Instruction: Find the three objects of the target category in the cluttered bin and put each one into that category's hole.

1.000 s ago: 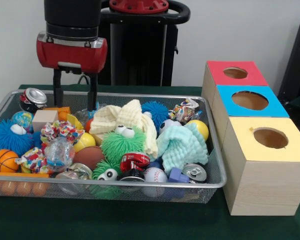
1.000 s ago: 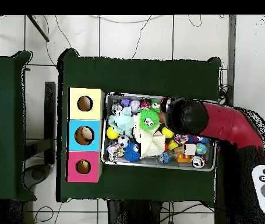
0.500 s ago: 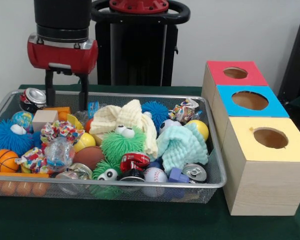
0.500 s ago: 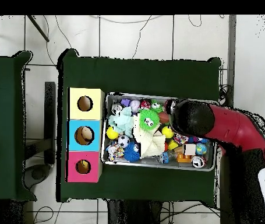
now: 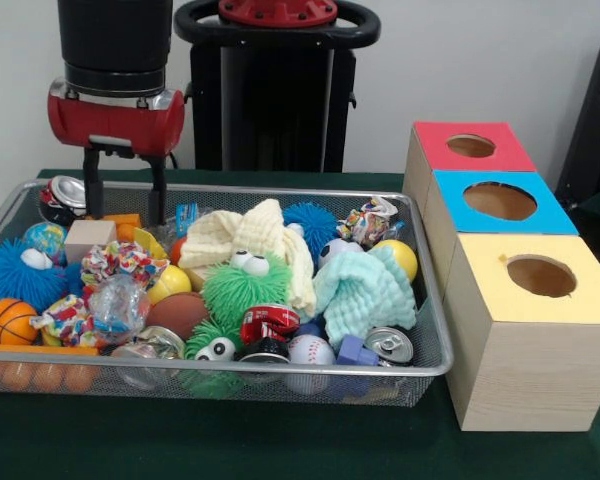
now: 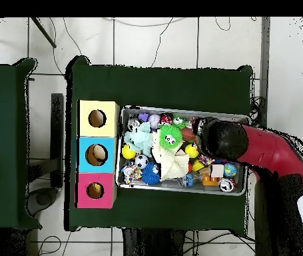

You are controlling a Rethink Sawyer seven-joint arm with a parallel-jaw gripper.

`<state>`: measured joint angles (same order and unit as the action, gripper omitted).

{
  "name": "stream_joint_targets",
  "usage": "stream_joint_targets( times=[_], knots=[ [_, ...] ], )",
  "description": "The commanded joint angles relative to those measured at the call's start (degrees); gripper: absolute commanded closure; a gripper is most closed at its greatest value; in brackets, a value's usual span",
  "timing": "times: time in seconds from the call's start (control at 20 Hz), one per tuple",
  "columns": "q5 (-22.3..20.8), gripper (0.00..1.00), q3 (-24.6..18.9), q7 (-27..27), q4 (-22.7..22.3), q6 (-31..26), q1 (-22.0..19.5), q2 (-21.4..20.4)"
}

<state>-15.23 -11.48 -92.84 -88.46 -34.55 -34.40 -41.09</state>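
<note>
Pincer is seen hanging open over the far left end of the wire bin, nothing held btwn its two black fingers. Fingertips are placed just above an orange block, w/ a wooden cube just beside it and a crushed can to the left in the corner. In the overhead view the arm is seen covering the bin's right end.

Bin is packed full: green fuzzy toy w/ googly eyes at the middle, cream cloth behind it, mint cloth to its right, blue spiky ball and mini basketball at the left, baseball and another can at the front edge.

Three boxes are lined up right of the bin on the green worktop: red-topped box farthest, blue-topped box in the middle, yellow-topped box nearest. Each has a round hole on top. Which things are the target category can't be told.
</note>
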Motion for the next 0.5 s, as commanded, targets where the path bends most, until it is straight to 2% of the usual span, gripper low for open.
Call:
stream_joint_targets(
  times=[0.05,0.3,0.5],
  knots=[
    [-3.1,0.00,0.5,-4.2,-5.9,6.8,-2.3,5.1],
    [-4.7,0.00,-0.8,-1.5,-5.2,9.7,-5.4,8.9],
    [-5.3,0.00,-1.8,0.1,-4.7,10.1,-7.2,10.1]
  ],
)
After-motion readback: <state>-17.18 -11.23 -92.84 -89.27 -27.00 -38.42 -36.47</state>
